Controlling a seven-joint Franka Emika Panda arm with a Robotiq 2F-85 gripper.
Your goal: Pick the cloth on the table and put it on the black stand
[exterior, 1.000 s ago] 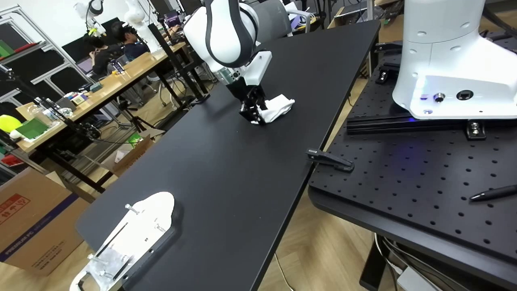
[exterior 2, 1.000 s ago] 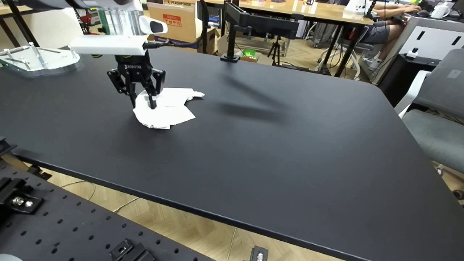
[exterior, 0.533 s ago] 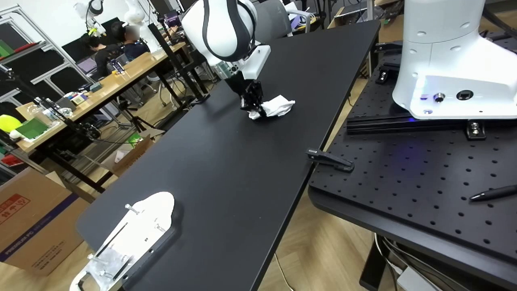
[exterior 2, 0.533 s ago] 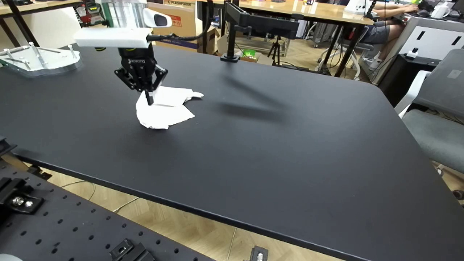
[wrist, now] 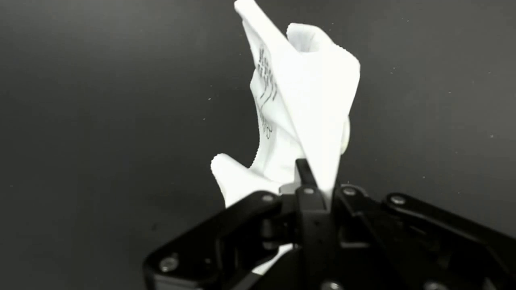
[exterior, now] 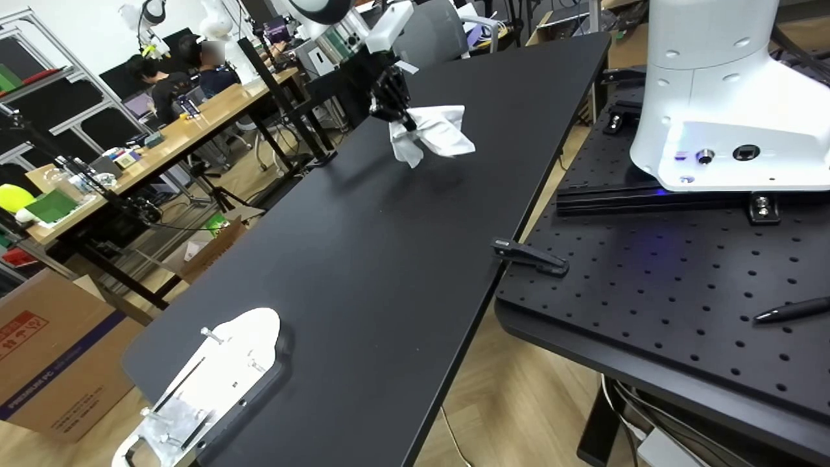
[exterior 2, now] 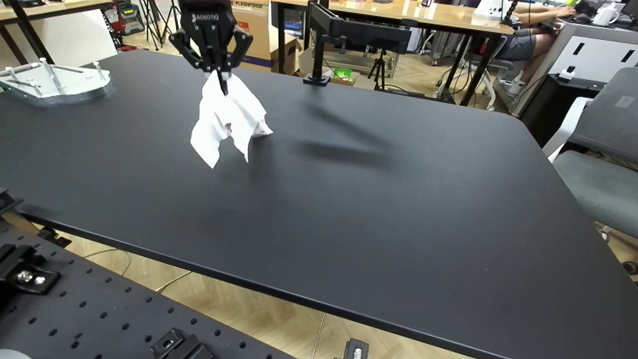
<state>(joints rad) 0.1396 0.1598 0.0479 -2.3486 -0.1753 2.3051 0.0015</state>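
The white cloth (exterior: 441, 130) hangs in loose folds above the black table (exterior: 337, 272), its shadow falling apart from it. My gripper (exterior 2: 223, 87) is shut on its upper part and points down, with corners of fabric drooping on both sides. In the wrist view the cloth (wrist: 318, 84) shows dark printed marks and rises to a pinched fold between the fingers of the gripper (wrist: 322, 181); the right fingertip is mostly hidden there. A black stand (exterior 2: 369, 35) with a horizontal arm is fixed at the table's edge, behind and to the right of the cloth in that exterior view.
A white ridged object with upright pegs (exterior: 227, 370) lies at one end of the table. A black clip (exterior: 530, 256) bridges the table edge and the perforated black plate (exterior: 648, 285). A grey chair (exterior 2: 603, 114) stands beyond the table's other end.
The jaws have closed on the cloth, which lay rumpled on the table a second ago. Gripper and cloth have since risen off the tabletop, and the fabric now droops.
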